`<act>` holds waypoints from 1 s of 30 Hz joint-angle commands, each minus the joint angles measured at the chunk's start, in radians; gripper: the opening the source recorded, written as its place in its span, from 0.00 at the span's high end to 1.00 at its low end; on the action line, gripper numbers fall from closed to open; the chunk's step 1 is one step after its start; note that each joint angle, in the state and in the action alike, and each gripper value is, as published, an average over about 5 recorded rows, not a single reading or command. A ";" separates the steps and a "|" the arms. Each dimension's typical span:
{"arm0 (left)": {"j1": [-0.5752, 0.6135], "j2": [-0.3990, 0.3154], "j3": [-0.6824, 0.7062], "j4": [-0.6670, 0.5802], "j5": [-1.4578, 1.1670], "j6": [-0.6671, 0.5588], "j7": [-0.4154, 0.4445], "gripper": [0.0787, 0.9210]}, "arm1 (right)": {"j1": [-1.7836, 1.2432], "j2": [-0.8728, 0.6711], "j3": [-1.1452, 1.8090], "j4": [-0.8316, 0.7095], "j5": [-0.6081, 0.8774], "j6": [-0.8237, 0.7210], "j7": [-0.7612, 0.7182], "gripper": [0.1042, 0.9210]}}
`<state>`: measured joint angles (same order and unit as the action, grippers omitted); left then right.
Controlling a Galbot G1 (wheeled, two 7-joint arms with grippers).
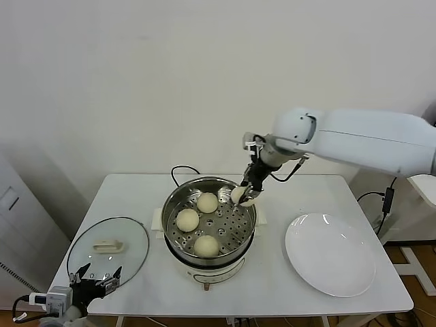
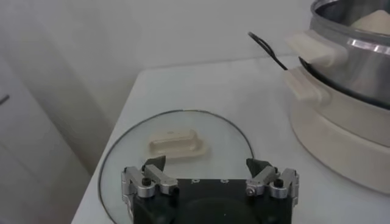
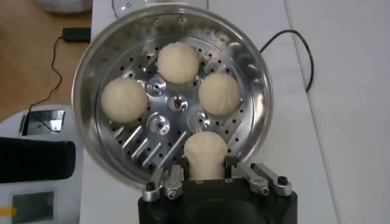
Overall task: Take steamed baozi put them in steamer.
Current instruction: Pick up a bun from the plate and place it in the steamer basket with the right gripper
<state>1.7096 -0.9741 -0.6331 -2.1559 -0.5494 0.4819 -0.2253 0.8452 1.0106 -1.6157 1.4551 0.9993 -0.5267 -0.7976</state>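
The shiny steel steamer (image 1: 172, 207) stands mid-table on its white base. Three cream baozi lie on its perforated tray (image 3: 177, 103): one at the back (image 1: 207, 202), one on the left (image 1: 187, 219), one at the front (image 1: 206, 246). My right gripper (image 1: 243, 195) hangs over the steamer's right rim, shut on another baozi (image 3: 206, 154), which is squeezed between the fingers (image 3: 181, 170) just above the tray's edge. My left gripper (image 2: 209, 165) stays open and empty, low at the table's front left corner, over the glass lid's near edge.
A glass lid (image 1: 136, 235) with a cream handle (image 2: 175, 143) lies flat at the table's left. An empty white plate (image 1: 329, 253) sits on the right. A black cord (image 1: 182, 169) runs behind the steamer. A white wall stands behind the table.
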 commanded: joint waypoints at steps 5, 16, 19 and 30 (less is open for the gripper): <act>0.001 -0.002 -0.002 0.004 0.001 0.000 0.000 0.12 | -0.100 0.059 0.003 0.001 -0.012 -0.027 0.048 0.67; -0.002 -0.002 -0.002 0.009 0.000 -0.001 0.000 0.12 | -0.180 0.055 0.026 -0.011 -0.065 -0.024 0.067 0.67; -0.004 -0.003 -0.002 0.011 0.000 -0.001 0.000 0.12 | -0.195 0.057 0.033 -0.015 -0.073 -0.023 0.072 0.65; -0.006 -0.005 -0.002 0.017 0.000 -0.002 0.000 0.12 | -0.200 0.049 0.068 -0.027 -0.084 -0.019 0.065 0.34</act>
<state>1.7033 -0.9782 -0.6351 -2.1403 -0.5491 0.4807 -0.2253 0.6639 1.0663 -1.5733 1.4306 0.9286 -0.5465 -0.7333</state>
